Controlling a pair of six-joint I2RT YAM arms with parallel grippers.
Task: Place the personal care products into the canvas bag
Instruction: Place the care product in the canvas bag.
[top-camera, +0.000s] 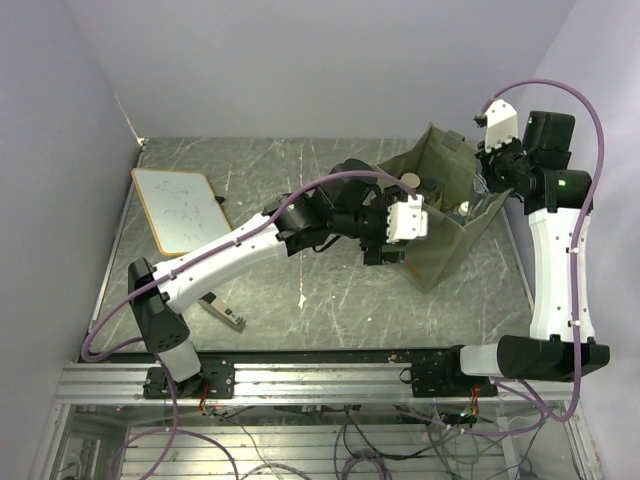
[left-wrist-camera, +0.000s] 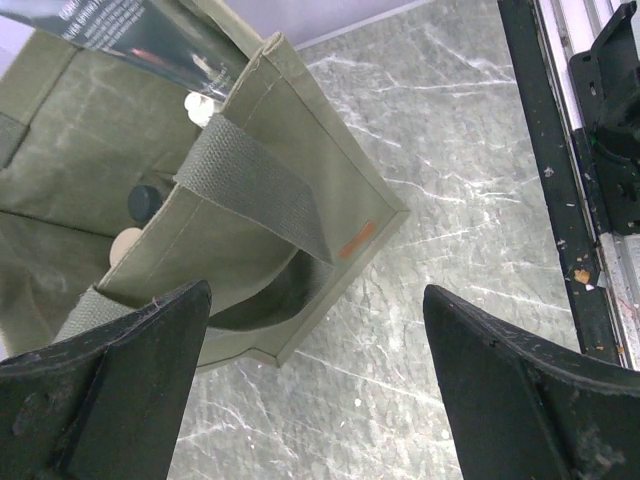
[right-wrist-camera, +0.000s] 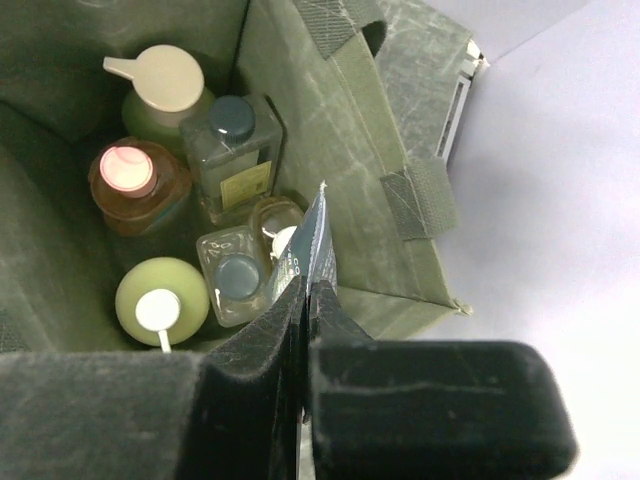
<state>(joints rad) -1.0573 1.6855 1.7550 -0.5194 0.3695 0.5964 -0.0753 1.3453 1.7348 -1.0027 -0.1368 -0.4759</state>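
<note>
Tube (right-wrist-camera: 318, 238) print illegible, pinched in right pincer (right-wrist-camera: 307, 292) over canvas bag (right-wrist-camera: 300, 100).

Soft, even light throughout; the canvas bag (right-wrist-camera: 300, 100) interior dim, close foreground blurred.

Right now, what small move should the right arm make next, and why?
Probably open the right tool: it pinches the grey tube by its flat end, hanging among the bottles inside the canvas bag, so releasing should drop it in.
</note>
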